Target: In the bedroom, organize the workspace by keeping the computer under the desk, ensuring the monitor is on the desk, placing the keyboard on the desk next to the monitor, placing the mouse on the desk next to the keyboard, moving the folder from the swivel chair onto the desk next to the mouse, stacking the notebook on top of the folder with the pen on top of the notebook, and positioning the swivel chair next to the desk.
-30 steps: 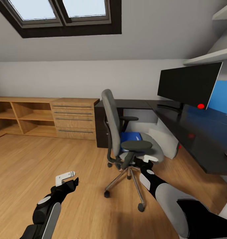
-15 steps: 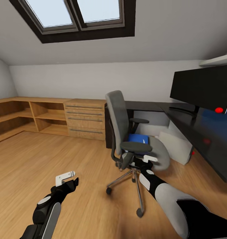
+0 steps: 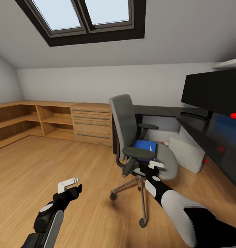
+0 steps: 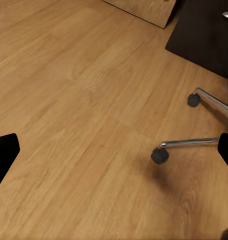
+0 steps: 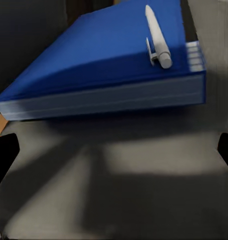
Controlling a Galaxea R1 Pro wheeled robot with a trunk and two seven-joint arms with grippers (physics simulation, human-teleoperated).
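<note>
The swivel chair (image 3: pixel 126 129) stands on the wood floor, turned side-on to the desk (image 3: pixel 204 129). On its grey seat lies the blue folder (image 3: pixel 144 145) (image 5: pixel 109 55) with the white pen (image 3: pixel 151 148) (image 5: pixel 157 36) on top. My right gripper (image 3: pixel 153 166) (image 5: pixel 114 155) is open, at the seat's front edge, just short of the folder. My left gripper (image 3: pixel 70 184) (image 4: pixel 114 155) is open over bare floor, left of the chair's chrome base (image 4: pixel 191 144). The monitor (image 3: pixel 214 91) stands on the desk, and the computer (image 3: pixel 186 154) sits under it. Keyboard, mouse and notebook are out of view.
A light wooden drawer chest (image 3: pixel 92 124) and open shelves (image 3: pixel 31 120) line the back wall at left. A skylight (image 3: pixel 85 15) is overhead. The chair's wheeled legs (image 3: pixel 126 187) spread across the floor between my arms. Open floor lies to the left.
The whole head view has swung left, so the desk and monitor slid toward the right edge. The chair now shows larger. Both arms keep the same place in the picture.
</note>
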